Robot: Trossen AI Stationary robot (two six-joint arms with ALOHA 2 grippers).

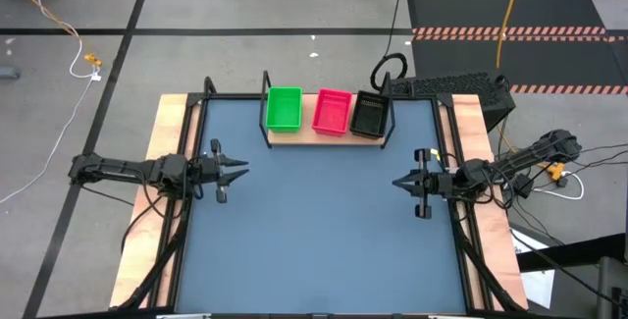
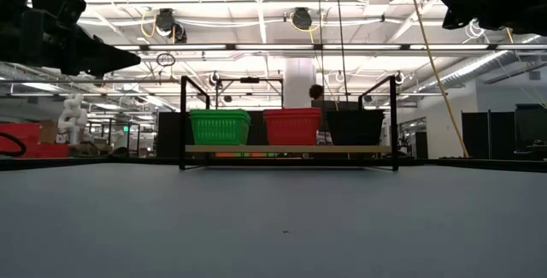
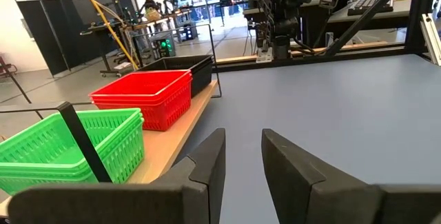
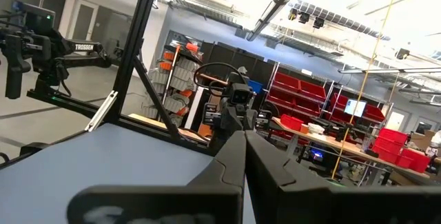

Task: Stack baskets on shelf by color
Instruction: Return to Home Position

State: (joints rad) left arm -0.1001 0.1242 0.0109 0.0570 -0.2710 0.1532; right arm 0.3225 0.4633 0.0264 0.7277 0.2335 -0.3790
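Note:
The shelf (image 1: pixel 324 139), a tan board in a black rod frame, stands at the table's far edge. On it sit three stacks of baskets, side by side: green (image 1: pixel 284 108), pinkish red (image 1: pixel 332 111) and black (image 1: pixel 369 116). They also show in the low view, green (image 2: pixel 220 127), red (image 2: pixel 291 126) and black (image 2: pixel 355 127). My left gripper (image 1: pixel 240 168) hovers over the table's left side, its fingers (image 3: pixel 242 141) a little apart and empty. My right gripper (image 1: pixel 397 183) hovers over the right side, shut and empty (image 4: pixel 244 145).
The blue-grey tabletop (image 1: pixel 324 231) lies between the two arms and in front of the shelf. Black frame posts stand at the table's near corners. A keyboard (image 1: pixel 446 85) lies beyond the far right corner. A person (image 2: pixel 317 94) shows in the room behind the shelf.

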